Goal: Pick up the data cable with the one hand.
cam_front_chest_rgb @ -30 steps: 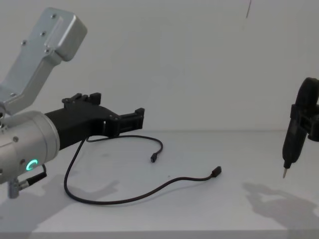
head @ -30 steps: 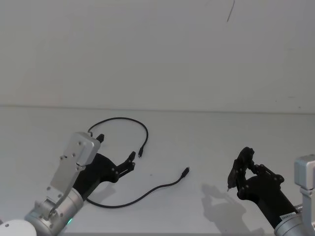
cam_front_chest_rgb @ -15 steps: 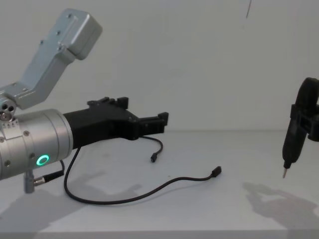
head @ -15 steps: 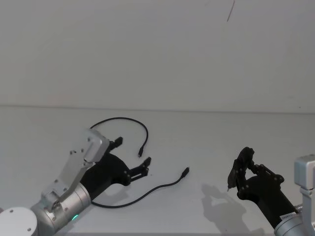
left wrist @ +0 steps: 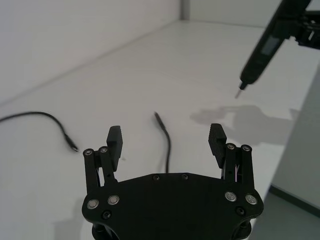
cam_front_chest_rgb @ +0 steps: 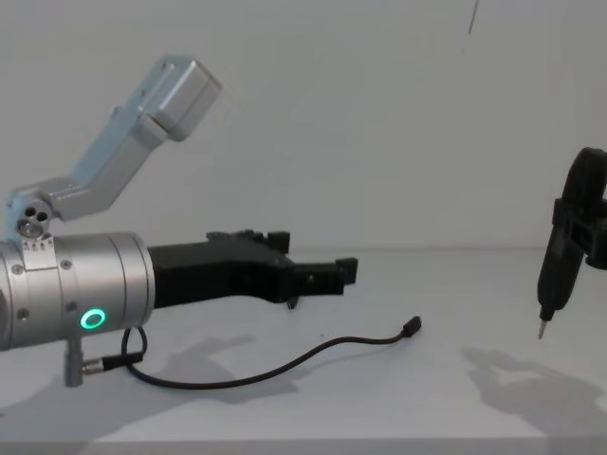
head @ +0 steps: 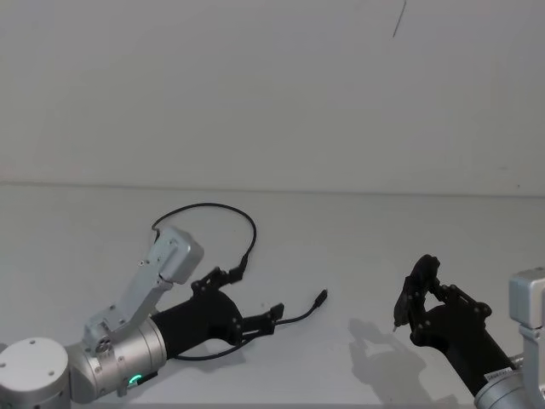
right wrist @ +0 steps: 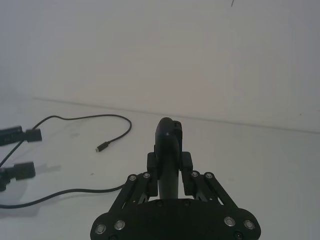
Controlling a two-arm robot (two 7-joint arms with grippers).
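Two tools over one white table [head: 383,230], plain wall [head: 272,85] behind: the left tool [head: 253,294] and the right tool [right wrist: 169,165].

Left tool: reached in from the near left corner on a thick silver wrist [cam_front_chest_rgb: 66,294] with a lit green ring [cam_front_chest_rgb: 92,318]. Hung low over the left half of the table, fingers [left wrist: 114,136] spread wide apart, gripping nothing.

Data cable [head: 204,204]: lay slack and flat on the left half of the table, not held by either tool. Curved in an open arc toward the far edge and came back to a first plug [right wrist: 101,147] near the left tool's far finger. Swept along the near edge, passed beneath the spread fingers in the head view, and ran out toward the middle of the table to a second plug [head: 322,297].

Right tool: held above the table near the right near corner, well apart from the data cable. Clamped on a black pen-shaped instrument [cam_front_chest_rgb: 552,275], metal tip [cam_front_chest_rgb: 541,332] pointing down and raised off the table.
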